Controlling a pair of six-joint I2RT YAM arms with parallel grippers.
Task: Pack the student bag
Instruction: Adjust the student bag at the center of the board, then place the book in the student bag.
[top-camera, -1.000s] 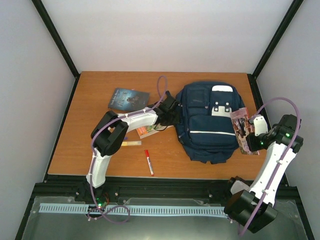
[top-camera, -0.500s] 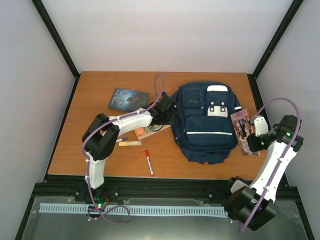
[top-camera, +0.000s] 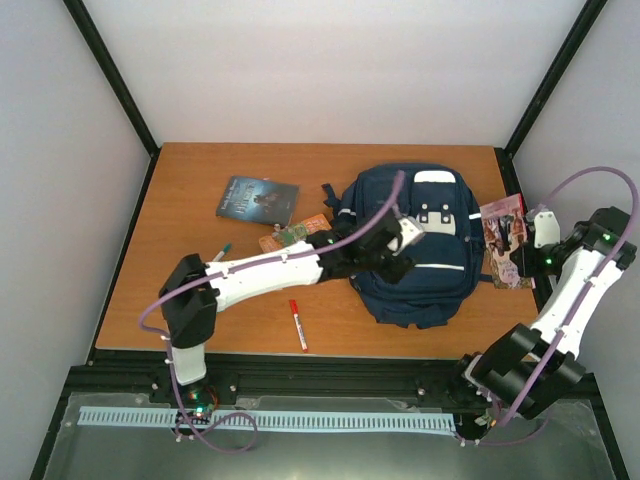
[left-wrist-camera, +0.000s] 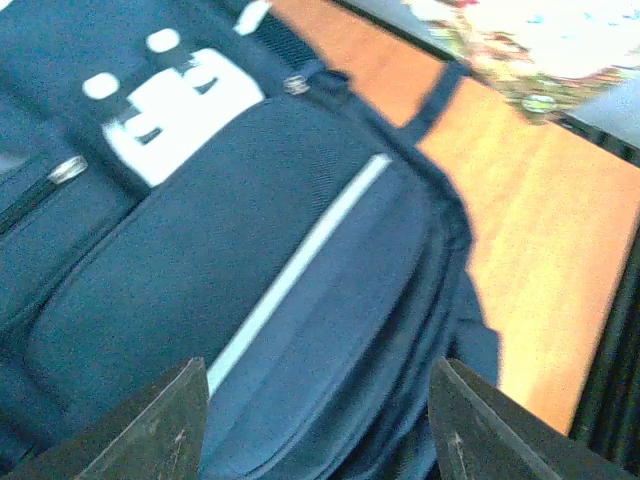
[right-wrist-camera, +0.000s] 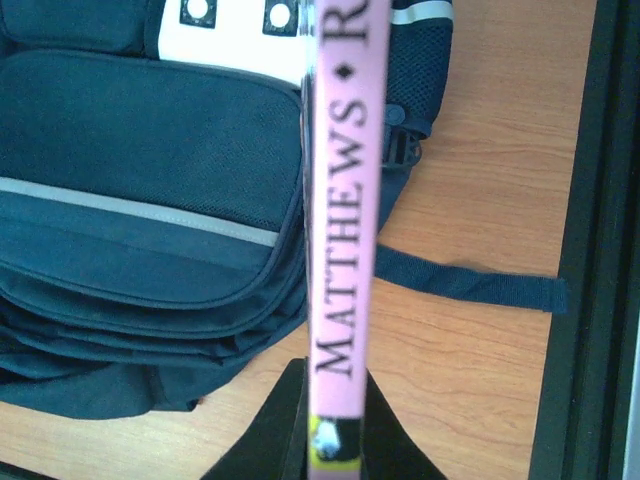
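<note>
Bag (top-camera: 412, 250) flat on table (top-camera: 180, 200), looks closed. Your left gripper (left-wrist-camera: 318, 400) just released bag's left edge, now jaws apart above bag's front. Right gripper (right-wrist-camera: 335, 440) clamps book (right-wrist-camera: 340, 200) right of bag. Opening bag likely next.

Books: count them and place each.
2. A dark book lies on the table, left of the student bag. A pink-spined book is in the right gripper, right of the bag. An orange item by the left arm is unclear; more may be hidden.

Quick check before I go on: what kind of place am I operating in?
Probably a lab test cell, not a classroom: a wooden table boxed in by plain white walls and black frame posts.
</note>
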